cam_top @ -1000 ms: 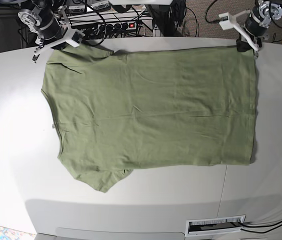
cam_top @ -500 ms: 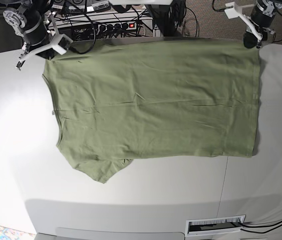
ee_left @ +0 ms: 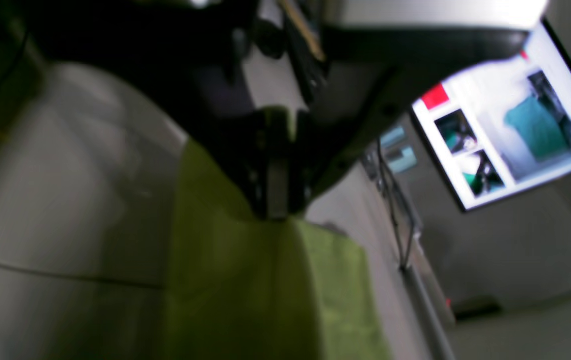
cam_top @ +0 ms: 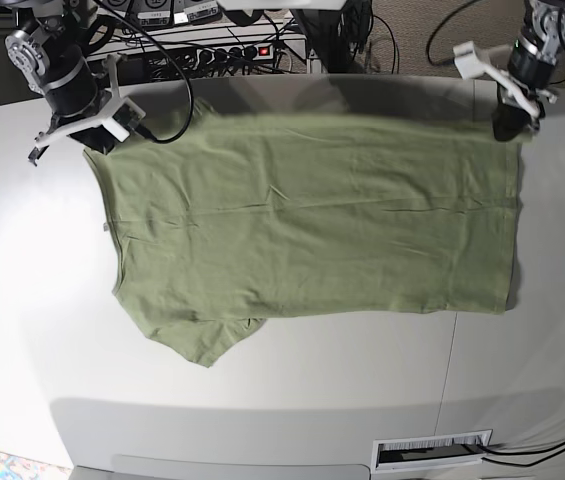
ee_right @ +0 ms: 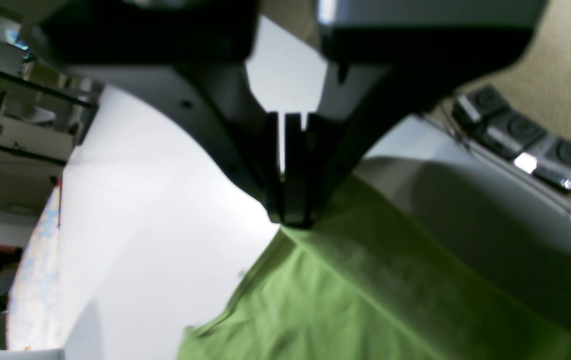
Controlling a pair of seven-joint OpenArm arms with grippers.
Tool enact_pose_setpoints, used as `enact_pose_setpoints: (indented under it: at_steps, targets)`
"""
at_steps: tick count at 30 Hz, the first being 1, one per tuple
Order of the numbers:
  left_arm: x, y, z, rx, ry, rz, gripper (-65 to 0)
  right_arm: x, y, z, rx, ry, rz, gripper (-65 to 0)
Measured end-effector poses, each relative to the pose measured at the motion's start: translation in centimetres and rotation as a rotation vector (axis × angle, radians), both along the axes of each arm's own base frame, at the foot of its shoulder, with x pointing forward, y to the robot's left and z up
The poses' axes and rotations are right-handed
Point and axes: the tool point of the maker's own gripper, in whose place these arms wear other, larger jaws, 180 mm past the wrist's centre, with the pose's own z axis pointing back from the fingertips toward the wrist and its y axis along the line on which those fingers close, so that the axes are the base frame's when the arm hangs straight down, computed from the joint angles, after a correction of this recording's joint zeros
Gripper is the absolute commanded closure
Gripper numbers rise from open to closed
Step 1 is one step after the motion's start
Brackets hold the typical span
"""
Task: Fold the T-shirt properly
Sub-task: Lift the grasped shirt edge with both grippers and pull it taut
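Base view: two arms lift green shirt by its far edge

Seen from above, the T-shirt lies spread across the white table, neck toward the view's left, hem toward its right, one sleeve rumpled at the near edge. The right gripper has its fingers clamped on the far shoulder corner; the left gripper pinches the far hem corner. Both wrist views show dark jaws shut tight on green cloth, which drapes away below them. The fabric looks thin, light and limp: it should sag and crease between the holds, so the corners are the sensible purchase. Both arms reach in from the far side, wrists angled down over the table's edge.
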Motion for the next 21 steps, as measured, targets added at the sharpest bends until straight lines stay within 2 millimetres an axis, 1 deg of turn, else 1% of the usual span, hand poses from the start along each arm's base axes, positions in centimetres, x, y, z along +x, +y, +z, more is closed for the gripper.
enact_pose_setpoints:
  at_steps: [2, 4, 8, 10, 11, 15, 17, 21]
  targets:
    - [1.6, 0.2, 0.7, -0.047, -0.023, 0.039, 0.0, 0.5, 0.2, -0.1, 0.028, -0.011, 0.0, 0.0]
    - [2.7, 0.0, 1.0, -0.111, -0.033, 0.072, 0.0, 1.0, -0.4, -0.7, 0.04, -0.013, -0.034, 0.0]
    - [4.0, -1.5, 1.2, -0.267, -0.046, 0.145, 0.0, 1.8, -1.2, -2.2, 0.071, -0.01, -0.086, 0.0]
    - [4.6, -2.3, 1.4, -0.32, -0.06, 0.157, 0.0, 2.4, -1.5, -2.6, 0.085, -0.019, -0.101, 0.0]
    - [4.9, -2.4, 1.3, -0.336, -0.064, 0.171, 0.0, 2.7, -1.6, -2.6, 0.091, -0.026, -0.11, 0.0]
    - [5.7, -1.8, 0.1, -0.364, -0.062, 0.224, 0.0, 4.1, -1.8, -2.6, 0.115, -0.057, -0.131, 0.0]
    - [5.7, -1.4, -0.7, -0.359, -0.052, 0.236, 0.0, 4.5, -1.7, -2.5, 0.128, -0.069, -0.14, 0.0]
    - [5.6, -0.7, -1.7, -0.345, -0.037, 0.228, 0.0, 5.5, -1.6, -2.5, 0.159, -0.088, -0.151, 0.0]
